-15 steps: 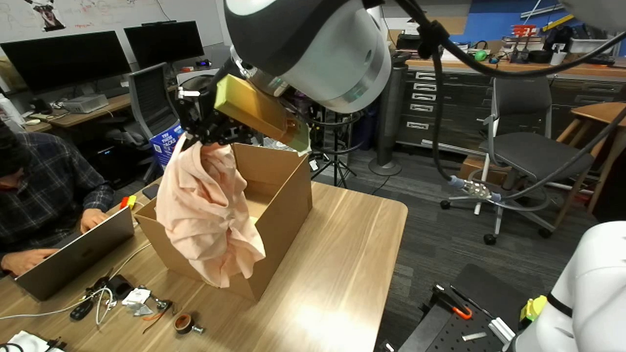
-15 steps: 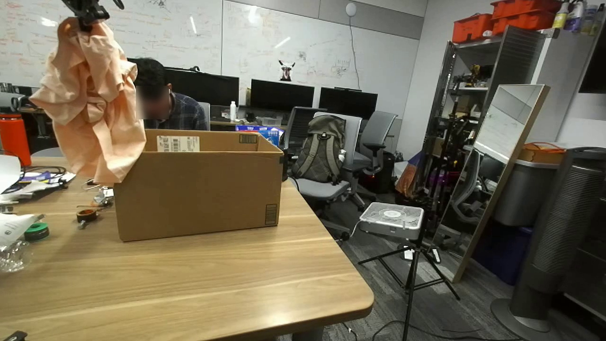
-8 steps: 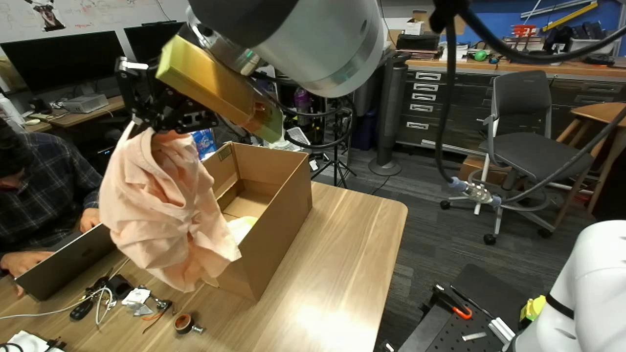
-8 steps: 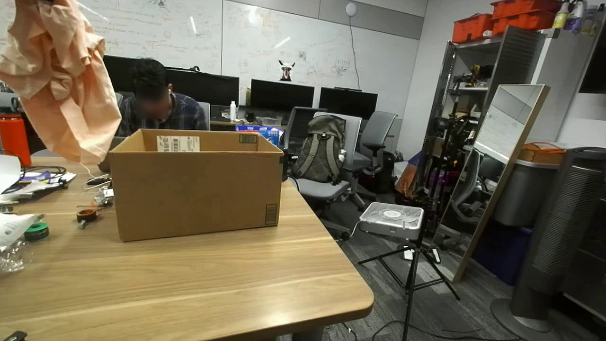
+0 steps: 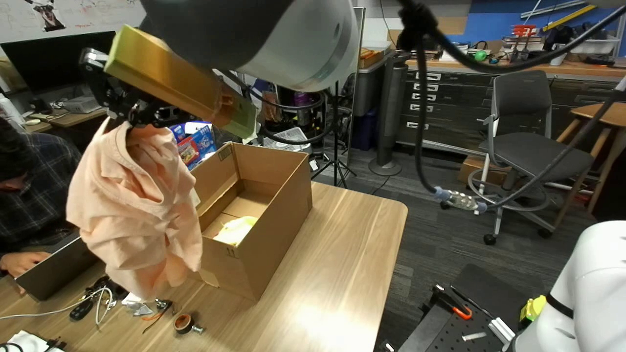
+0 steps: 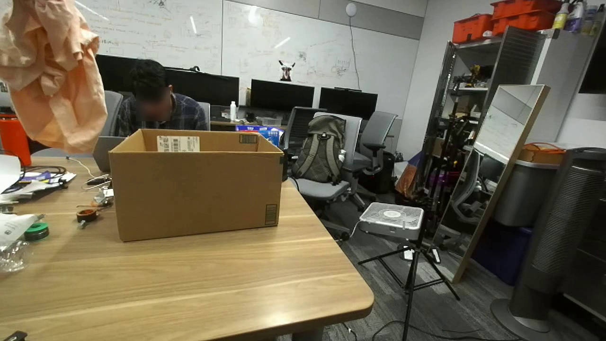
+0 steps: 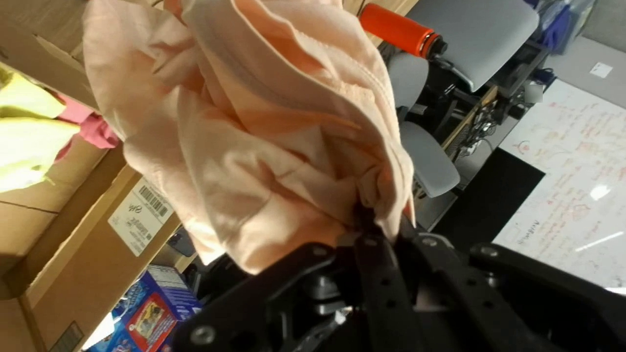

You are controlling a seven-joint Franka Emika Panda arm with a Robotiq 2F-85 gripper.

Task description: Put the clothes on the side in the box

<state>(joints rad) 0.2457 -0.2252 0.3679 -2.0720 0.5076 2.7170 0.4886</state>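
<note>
A peach-pink cloth [image 5: 137,210] hangs bunched from my gripper [image 5: 128,120]. It also shows in an exterior view [image 6: 52,80] and fills much of the wrist view [image 7: 264,132]. My gripper's fingers [image 7: 386,222] are shut on a fold of it; the fingertips are partly hidden by cloth. The open cardboard box [image 5: 276,244] stands on the table; it also shows in an exterior view [image 6: 199,194] and the wrist view [image 7: 78,283]. The cloth hangs beside the box, above the table. A yellow cloth [image 5: 237,231] lies inside the box, with a pink-red one [image 7: 98,128] beside it.
A person works at a laptop [image 5: 56,269] beside the box. Cables, keys and a tape roll [image 5: 183,322] lie on the table [image 5: 342,254]. An orange bottle [image 7: 396,29] stands near the cloth. A blue package [image 5: 195,144] is behind the box.
My gripper and the peach-pink cloth have moved left in both exterior views, away from the box, and up in one. More of the box's inside and its yellow cloth now shows.
</note>
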